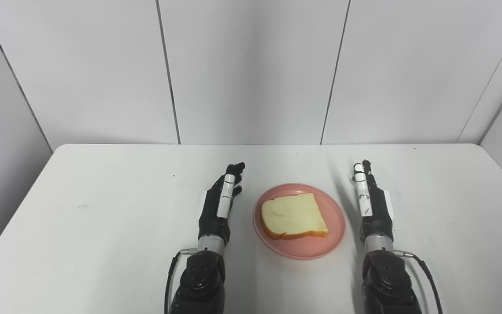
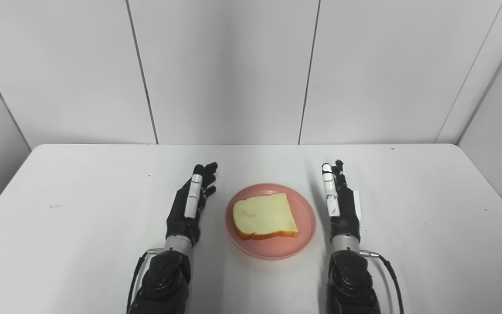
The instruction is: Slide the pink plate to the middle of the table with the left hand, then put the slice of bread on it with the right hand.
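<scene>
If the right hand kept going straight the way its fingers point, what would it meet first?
Probably nothing on the table: the right hand points toward the far edge and wall, beside the plate, not at it.

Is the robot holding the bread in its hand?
No, the slice of bread lies on the pink plate, with the left hand and right hand open beside it.

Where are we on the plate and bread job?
Looks done. The plate sits about mid-table, and the bread lies flat on it, inside the rim. Nothing in hand: the left hand and right hand flank the plate, fingers extended, both empty and clear of it. Nothing visible is left to do beyond perhaps retracting the arms.
</scene>
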`<state>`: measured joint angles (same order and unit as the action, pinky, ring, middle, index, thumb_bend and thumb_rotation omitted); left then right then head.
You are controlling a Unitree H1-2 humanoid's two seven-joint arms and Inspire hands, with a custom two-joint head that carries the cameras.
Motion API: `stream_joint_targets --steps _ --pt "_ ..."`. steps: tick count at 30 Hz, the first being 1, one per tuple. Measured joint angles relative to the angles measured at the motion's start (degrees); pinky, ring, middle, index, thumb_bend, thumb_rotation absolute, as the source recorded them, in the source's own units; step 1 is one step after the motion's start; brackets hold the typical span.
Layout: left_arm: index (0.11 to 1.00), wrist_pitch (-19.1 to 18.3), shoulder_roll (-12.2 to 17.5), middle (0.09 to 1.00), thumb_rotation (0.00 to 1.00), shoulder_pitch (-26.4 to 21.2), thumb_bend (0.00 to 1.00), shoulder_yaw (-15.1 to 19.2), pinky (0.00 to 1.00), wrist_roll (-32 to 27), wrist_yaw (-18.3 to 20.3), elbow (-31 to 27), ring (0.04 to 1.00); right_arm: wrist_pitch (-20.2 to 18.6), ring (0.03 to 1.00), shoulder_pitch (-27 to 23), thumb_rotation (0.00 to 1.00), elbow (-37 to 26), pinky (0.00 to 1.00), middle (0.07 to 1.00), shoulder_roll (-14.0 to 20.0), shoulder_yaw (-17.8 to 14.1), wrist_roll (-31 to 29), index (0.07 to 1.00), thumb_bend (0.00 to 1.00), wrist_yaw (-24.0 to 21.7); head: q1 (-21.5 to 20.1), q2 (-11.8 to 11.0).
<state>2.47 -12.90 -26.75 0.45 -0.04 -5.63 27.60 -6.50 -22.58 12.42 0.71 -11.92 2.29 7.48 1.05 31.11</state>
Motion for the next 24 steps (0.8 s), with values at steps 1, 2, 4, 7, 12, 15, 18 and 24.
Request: stream_joint_targets --steps 1,2,4,7,12,15,18,24 --pt "0.776 -0.1 0.0 0.955 0.90 0.0 0.79 0.1 0.99 0.0 0.0 -0.1 0.984 -0.4 0.933 0.0 1.00 0.0 0.94 0.958 0.0 -0.1 -0.3 0.971 0.74 0.1 0.0 0.0" --pt "0.791 -0.2 0.0 0.969 0.90 0.0 0.79 0.1 1.00 0.0 0.0 -0.2 0.995 -0.6 0.940 0.0 1.00 -0.1 0.93 0.962 0.0 -0.2 -0.8 0.967 0.74 0.4 0.1 0.0" --pt "0.830 -0.5 0.0 0.976 0.91 0.1 0.79 0.1 1.00 0.0 0.0 -0.4 0.998 -1.8 0.954 0.0 1.00 -0.8 0.93 0.970 -0.1 -0.9 -3.0 0.968 0.75 0.6 0.1 0.0" --pt "0.887 -1.1 0.0 0.989 0.93 0.2 0.79 -0.2 1.00 0.4 -0.3 -0.8 1.000 -4.4 0.981 0.0 1.00 -2.1 0.95 0.981 -0.8 -2.6 -7.0 0.976 0.76 0.6 0.0 0.2" --pt "0.964 -0.6 0.4 0.999 0.92 0.3 0.78 -1.5 1.00 3.0 -1.4 -0.5 1.000 -7.8 0.981 -0.4 1.00 -3.5 0.95 0.978 -2.1 -4.9 -12.7 0.983 0.77 1.2 0.1 0.2" --pt "0.993 0.9 0.4 1.000 0.92 0.4 0.73 -1.7 1.00 3.5 -1.9 0.3 1.000 -8.4 0.971 -0.5 1.00 -3.6 0.94 0.969 -1.7 -4.5 -12.9 0.983 0.76 1.3 0.1 0.2" --pt "1.000 2.1 0.4 1.000 0.93 0.5 0.72 -1.9 1.00 3.8 -2.3 0.9 1.000 -9.1 0.969 -0.5 1.00 -3.7 0.93 0.963 -1.0 -3.9 -12.9 0.978 0.76 1.4 0.1 0.2" --pt "1.000 3.3 0.4 1.000 0.94 0.5 0.71 -2.1 1.00 4.0 -2.3 1.5 1.000 -9.7 0.961 -0.3 1.00 -3.8 0.93 0.953 -0.1 -2.3 -12.4 0.968 0.75 1.4 0.2 0.4"
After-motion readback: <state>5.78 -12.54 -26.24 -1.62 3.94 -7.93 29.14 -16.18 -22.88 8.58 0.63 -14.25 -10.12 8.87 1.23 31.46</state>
